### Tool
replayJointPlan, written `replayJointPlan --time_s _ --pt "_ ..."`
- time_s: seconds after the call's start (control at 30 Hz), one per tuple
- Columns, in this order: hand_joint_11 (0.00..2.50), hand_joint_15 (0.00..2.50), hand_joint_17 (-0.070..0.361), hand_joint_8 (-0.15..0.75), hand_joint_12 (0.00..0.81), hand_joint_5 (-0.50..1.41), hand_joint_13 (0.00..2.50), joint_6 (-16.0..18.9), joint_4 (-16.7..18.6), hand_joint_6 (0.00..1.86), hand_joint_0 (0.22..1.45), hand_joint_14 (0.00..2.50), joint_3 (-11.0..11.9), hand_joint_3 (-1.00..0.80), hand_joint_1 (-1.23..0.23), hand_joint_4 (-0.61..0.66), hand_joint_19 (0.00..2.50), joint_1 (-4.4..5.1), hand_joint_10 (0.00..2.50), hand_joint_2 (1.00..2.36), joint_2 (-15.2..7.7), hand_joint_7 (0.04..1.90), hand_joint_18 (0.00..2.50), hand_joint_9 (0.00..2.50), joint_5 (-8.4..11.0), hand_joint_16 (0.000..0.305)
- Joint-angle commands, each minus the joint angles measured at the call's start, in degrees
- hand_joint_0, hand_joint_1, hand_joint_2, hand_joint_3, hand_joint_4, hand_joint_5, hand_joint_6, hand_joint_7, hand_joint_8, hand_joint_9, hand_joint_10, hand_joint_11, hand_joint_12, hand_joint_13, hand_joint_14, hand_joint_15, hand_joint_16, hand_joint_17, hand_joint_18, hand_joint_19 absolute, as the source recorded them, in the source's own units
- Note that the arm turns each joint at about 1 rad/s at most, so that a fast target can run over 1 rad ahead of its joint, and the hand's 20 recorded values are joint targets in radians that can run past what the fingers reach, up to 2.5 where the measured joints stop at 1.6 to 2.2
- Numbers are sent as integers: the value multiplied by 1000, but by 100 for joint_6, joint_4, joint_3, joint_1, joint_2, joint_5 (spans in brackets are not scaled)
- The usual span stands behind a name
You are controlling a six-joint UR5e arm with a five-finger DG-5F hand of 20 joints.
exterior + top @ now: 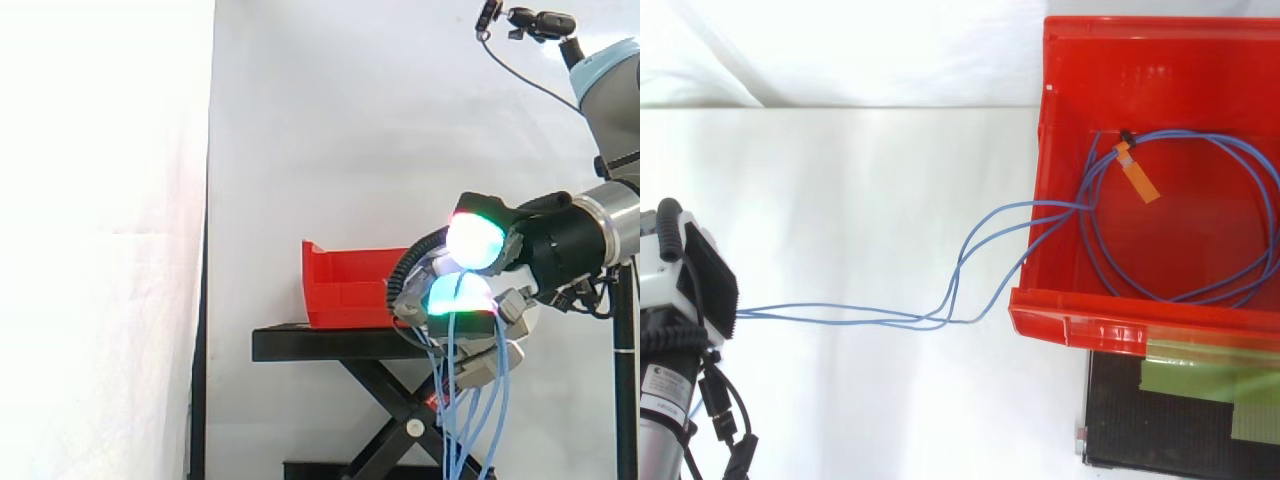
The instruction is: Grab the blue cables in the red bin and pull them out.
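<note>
Blue cables (890, 318) partly out of the red bin (1090, 325); hand (475, 245) closed on them.
Hand sits well clear of the bin, fingers curled round the strands, loose lengths hanging below it. The strands cross the bin's wall near a corner and run in slack bends to the hand. The main coil lies inside the bin. Judgement: pull directly away from the bin.
</note>
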Motion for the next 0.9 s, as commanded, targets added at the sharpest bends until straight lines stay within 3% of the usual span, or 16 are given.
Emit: replayJointPlan --time_s 0.0,0.47,0.87 --pt "1519 989 133 337 423 628 1107 0 0 1105 683 1350 0 -1000 -918 380 1388 0 0 1000 2 267 1107 1272 -7 59" --pt "1538 1077 119 312 387 651 1117 0 0 1230 752 1249 0 -1000 -984 341 1422 0 2 1000 2 252 1081 1300 -16 53" --pt "1568 1164 104 276 361 693 1148 0 0 1315 902 1132 0 -1000 -1008 253 1433 0 4 1000 -7 262 1068 1335 -7 46"
